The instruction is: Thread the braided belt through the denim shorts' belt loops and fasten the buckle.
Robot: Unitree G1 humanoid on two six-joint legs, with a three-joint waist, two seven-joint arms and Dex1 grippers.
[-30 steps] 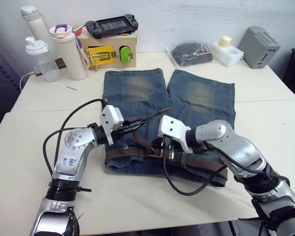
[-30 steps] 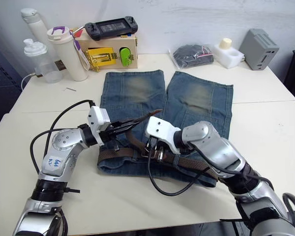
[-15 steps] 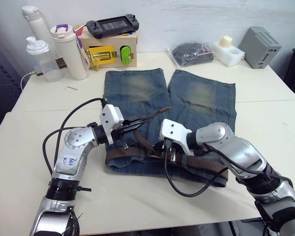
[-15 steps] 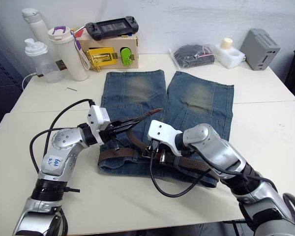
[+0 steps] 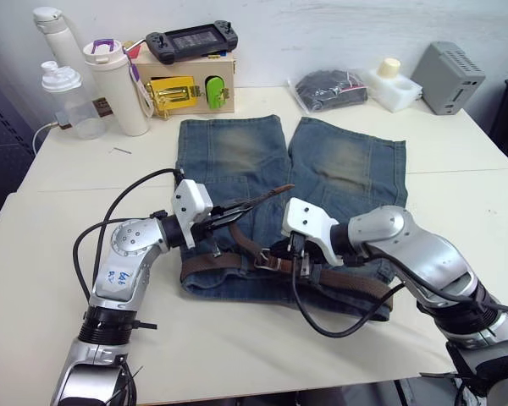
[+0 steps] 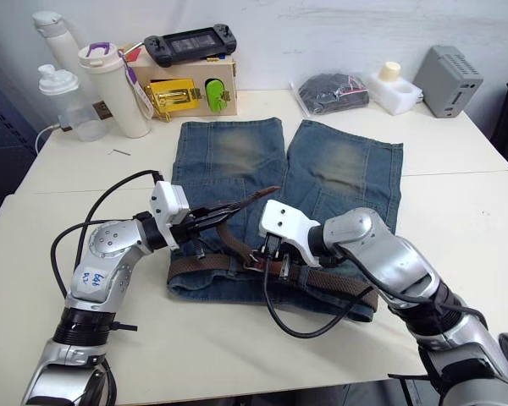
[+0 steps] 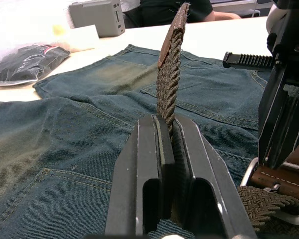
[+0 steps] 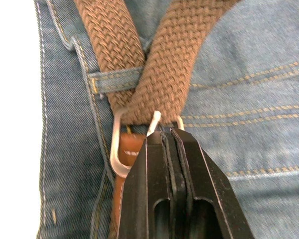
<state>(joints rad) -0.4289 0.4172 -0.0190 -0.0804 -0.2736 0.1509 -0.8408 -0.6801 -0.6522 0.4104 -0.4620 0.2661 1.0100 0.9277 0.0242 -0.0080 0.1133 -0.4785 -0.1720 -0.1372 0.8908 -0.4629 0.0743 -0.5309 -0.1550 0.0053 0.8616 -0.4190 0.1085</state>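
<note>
The denim shorts (image 5: 237, 152) lie flat on the table, waistband toward me. The braided belt (image 5: 356, 283) runs along the waistband, passing under a belt loop (image 8: 114, 79). My left gripper (image 7: 164, 122) is shut on the belt's free end, and the tip (image 5: 275, 194) stands up and slants to the right over the shorts. The silver buckle (image 8: 117, 159) rests at the middle of the waistband, with the belt strap coming up through its frame. My right gripper (image 8: 168, 137) is shut on the buckle, and the prong pokes out between the fingertips.
Bottles (image 5: 118, 89) stand at the back left beside a wooden box (image 5: 186, 85) with a game controller on top. A black bundle in plastic (image 5: 326, 89), a white foam block (image 5: 389, 85) and a grey box (image 5: 447, 78) line the back right. Black cables loop off both wrists.
My right wrist has drifted slightly to the right while staying shut at the buckle. The left gripper still holds the belt end in the same place.
</note>
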